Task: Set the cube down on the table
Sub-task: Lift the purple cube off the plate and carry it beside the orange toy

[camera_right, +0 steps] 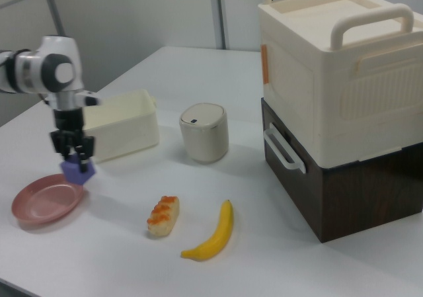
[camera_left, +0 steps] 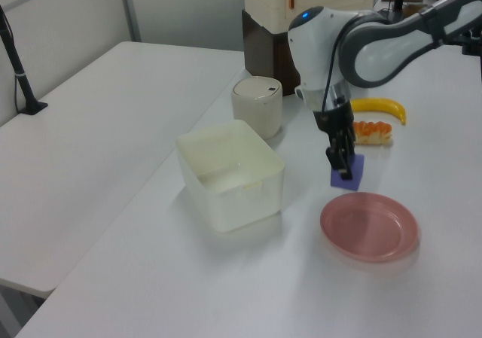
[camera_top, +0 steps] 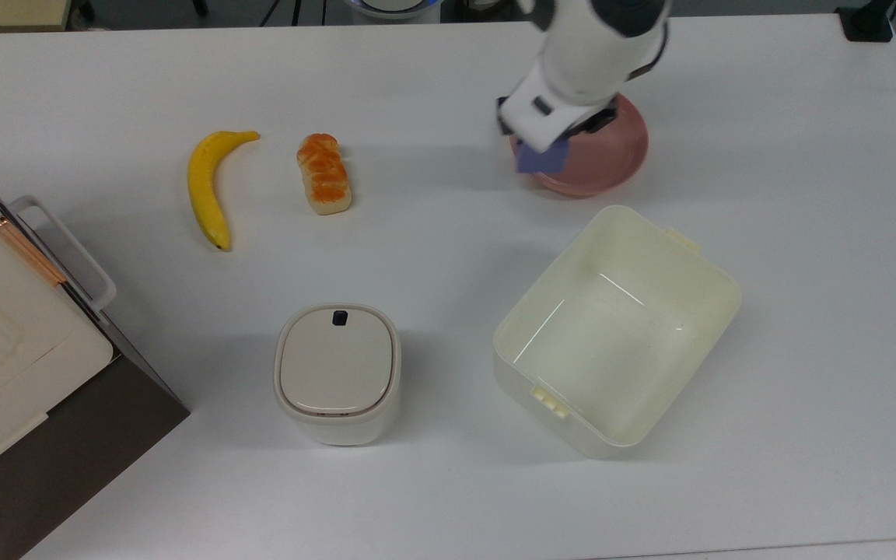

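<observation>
The gripper [camera_left: 345,165] is clamped on the cube [camera_left: 349,171] and holds it in the air, above the table [camera_left: 188,278], just past the rim of the pink plate [camera_left: 369,226]. In the left view, near to far: plate w/ nothing on it, cream tub [camera_left: 230,174] beside it, then cube, then bread roll [camera_left: 373,132] & banana [camera_left: 380,106].

An indoor robot lab or test room: beneath the gripper [camera_left: 343,159] spreads a plain white table [camera_top: 432,482] set with staged props, a banana [camera_top: 209,185] and bread roll [camera_top: 323,173] off to its side, a cream tub [camera_top: 617,330] near it, pale partition walls beyond it in the right view, and cables and equipment behind it in the left view
</observation>
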You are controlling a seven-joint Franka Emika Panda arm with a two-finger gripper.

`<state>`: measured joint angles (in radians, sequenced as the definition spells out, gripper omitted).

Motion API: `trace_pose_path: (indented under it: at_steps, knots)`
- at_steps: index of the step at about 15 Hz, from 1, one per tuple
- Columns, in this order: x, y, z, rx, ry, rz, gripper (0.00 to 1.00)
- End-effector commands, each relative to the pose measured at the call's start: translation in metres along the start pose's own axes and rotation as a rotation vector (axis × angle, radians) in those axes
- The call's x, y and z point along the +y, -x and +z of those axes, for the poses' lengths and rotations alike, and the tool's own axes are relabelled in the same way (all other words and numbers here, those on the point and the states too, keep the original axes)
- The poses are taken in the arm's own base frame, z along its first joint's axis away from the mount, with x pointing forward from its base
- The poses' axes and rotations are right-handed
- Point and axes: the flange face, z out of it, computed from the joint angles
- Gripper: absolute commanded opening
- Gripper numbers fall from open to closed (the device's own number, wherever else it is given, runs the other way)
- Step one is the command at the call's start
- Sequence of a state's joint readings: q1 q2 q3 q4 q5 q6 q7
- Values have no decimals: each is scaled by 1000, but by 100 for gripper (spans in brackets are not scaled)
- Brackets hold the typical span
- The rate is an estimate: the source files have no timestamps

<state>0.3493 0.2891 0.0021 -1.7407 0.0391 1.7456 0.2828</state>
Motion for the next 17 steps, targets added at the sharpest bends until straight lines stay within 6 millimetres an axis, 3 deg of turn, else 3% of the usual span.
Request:
trace_pose_path:
  at_steps: [1, 5, 6, 7, 8, 9, 13, 16, 17]
  knots:
    - [61, -21, -7, 59, 23, -11, 27]
    - [114, -41, 3, 93, 50, 11, 40]
    - [126, -43, 3, 94, 64, 19, 49]
    - [138, -45, 5, 93, 78, 30, 66]
    - [145, -46, 6, 91, 88, 29, 92]
    - [149, -45, 4, 94, 92, 22, 100]
    - [159, -38, -22, 116, 88, 42, 100]
    - [159, -20, -60, 173, 76, 56, 100]
    - [160, -5, -83, 199, 70, 61, 100]
